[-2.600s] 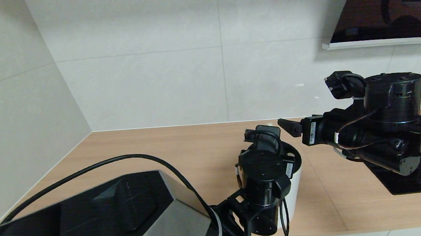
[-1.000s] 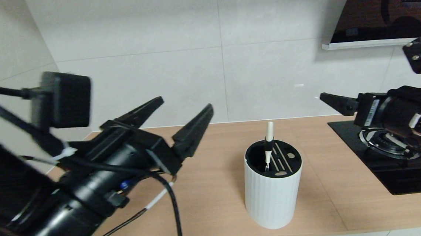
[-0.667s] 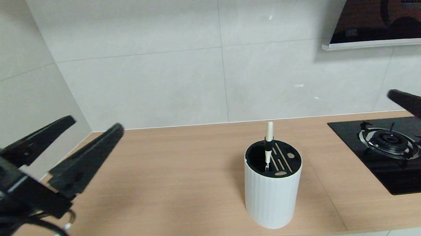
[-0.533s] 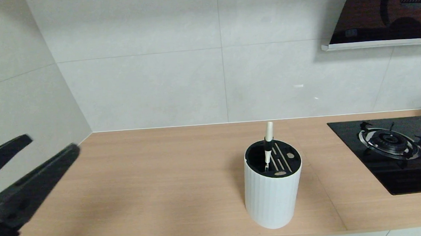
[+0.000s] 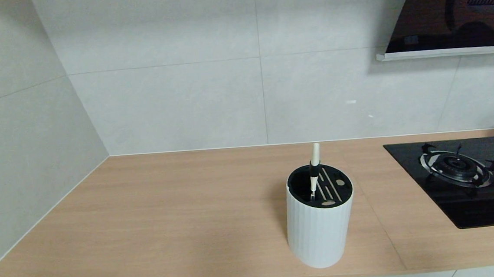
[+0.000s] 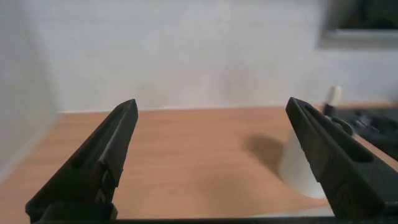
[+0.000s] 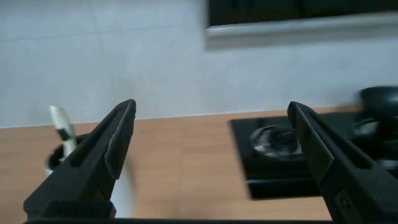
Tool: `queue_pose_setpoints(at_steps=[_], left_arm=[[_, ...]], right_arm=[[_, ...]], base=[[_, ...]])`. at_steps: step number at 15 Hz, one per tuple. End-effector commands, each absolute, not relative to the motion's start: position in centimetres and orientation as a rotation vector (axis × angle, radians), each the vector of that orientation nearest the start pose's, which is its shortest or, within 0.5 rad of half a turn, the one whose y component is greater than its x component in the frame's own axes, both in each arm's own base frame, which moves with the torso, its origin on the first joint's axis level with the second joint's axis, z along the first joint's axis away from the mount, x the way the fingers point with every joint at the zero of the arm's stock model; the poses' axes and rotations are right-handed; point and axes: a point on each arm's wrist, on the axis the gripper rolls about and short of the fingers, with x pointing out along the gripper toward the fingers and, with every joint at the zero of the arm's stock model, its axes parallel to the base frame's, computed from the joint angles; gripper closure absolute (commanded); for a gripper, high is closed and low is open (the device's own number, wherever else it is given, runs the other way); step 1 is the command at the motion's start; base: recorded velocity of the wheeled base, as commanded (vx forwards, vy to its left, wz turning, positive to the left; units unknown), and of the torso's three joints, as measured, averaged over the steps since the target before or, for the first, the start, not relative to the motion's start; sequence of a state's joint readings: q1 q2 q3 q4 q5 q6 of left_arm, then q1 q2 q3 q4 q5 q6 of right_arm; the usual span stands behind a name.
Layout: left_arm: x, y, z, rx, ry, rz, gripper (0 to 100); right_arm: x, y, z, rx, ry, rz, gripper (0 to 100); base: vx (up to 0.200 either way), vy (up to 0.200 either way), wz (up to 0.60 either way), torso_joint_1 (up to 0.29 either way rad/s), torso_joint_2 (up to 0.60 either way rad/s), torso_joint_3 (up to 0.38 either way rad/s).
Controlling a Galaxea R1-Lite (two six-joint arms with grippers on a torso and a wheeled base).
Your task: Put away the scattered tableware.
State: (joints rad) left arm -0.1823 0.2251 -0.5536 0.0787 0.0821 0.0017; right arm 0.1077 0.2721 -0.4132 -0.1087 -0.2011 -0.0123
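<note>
White holder (image 5: pixel 320 220) at five o'clock holds a cream-handled utensil (image 5: pixel 314 162); left gripper (image 6: pixel 211 104) and right gripper (image 7: pixel 210 104), spread empty, have withdrawn: likely finished

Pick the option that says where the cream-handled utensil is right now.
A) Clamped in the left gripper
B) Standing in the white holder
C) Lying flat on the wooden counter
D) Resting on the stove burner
B: the cream-handled utensil stands upright in a slot of the white holder, while the left gripper is open with nothing between its fingers.
</note>
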Motion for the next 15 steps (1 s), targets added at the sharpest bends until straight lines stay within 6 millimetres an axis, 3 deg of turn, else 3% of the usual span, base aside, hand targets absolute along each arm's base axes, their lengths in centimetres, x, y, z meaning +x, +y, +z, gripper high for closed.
queue_pose_setpoints(at_steps=[1, 4, 6, 12, 15], left_arm=[[-7.7, 1.1, 20.6, -0.011, -0.342, -0.020, 0], [-8.1, 0.6, 20.3, 0.001, -0.355, 0.080, 0], [-8.5, 0.2, 18.6, 0.044, -0.372, 0.067, 0], [-5.5, 0.2, 14.4, 0.040, -0.202, 0.088, 0], [-3.1, 0.2, 10.9, 0.053, -0.211, 0.083, 0]], right_arm=[[-6.3, -0.7, 18.9, 0.009, -0.364, -0.133, 0], [-6.8, -0.2, 18.1, -0.010, -0.369, -0.137, 0], [-6.4, -0.2, 17.4, -0.007, -0.346, -0.141, 0], [-4.6, -0.1, 13.5, 0.069, -0.230, -0.048, 0], [-2.9, -0.1, 10.0, 0.063, -0.123, -0.053, 0]], base=[[0.000, 0.000, 0.00, 0.000, 0.00, 0.000], [0.000, 0.000, 0.00, 0.000, 0.00, 0.000], [0.000, 0.000, 0.00, 0.000, 0.00, 0.000], [0.000, 0.000, 0.00, 0.000, 0.00, 0.000], [0.000, 0.000, 0.00, 0.000, 0.00, 0.000]])
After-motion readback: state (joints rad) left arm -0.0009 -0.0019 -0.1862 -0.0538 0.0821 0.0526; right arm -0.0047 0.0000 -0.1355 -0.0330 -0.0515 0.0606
